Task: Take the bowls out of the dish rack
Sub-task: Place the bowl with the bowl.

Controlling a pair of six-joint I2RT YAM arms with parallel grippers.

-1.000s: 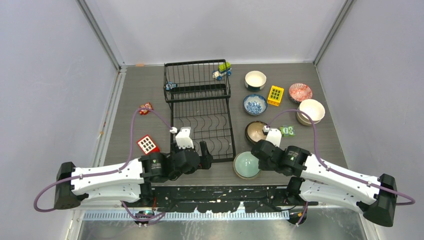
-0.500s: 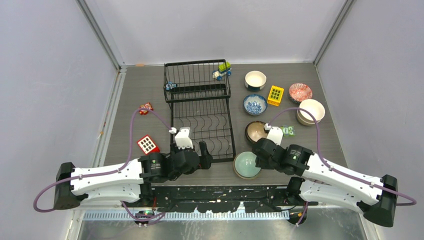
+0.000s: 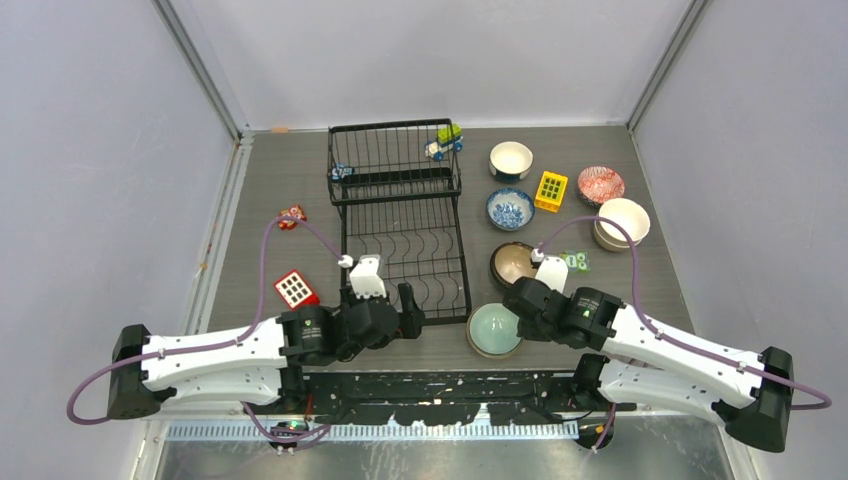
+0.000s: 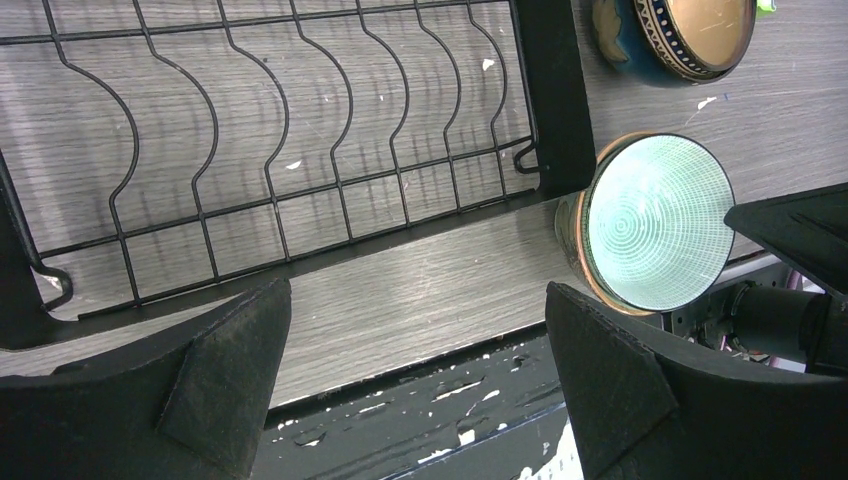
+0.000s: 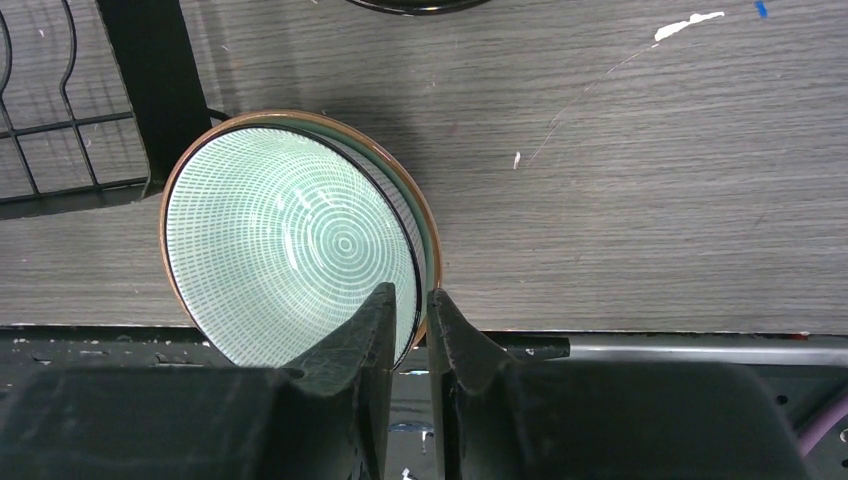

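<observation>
I have the teal bowl [image 5: 290, 235] at the near edge of the counter [image 3: 290, 180], just beside the near right corner of the dish rack [image 3: 395, 188]. My right gripper [image 5: 408, 300] is clamped on the bowl's right rim, one finger inside and one outside. The brown bowl [image 3: 511, 263] stands just behind it, and the blue-and-white bowl [image 3: 510, 208] farther back. My left gripper [image 4: 415, 295] hangs spread wide over the rack's near edge, grasping nothing.

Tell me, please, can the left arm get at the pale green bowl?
Probably yes: bare table lies between the open left fingers and the pale green bowl, though the right fingers pinch its rim.
</observation>
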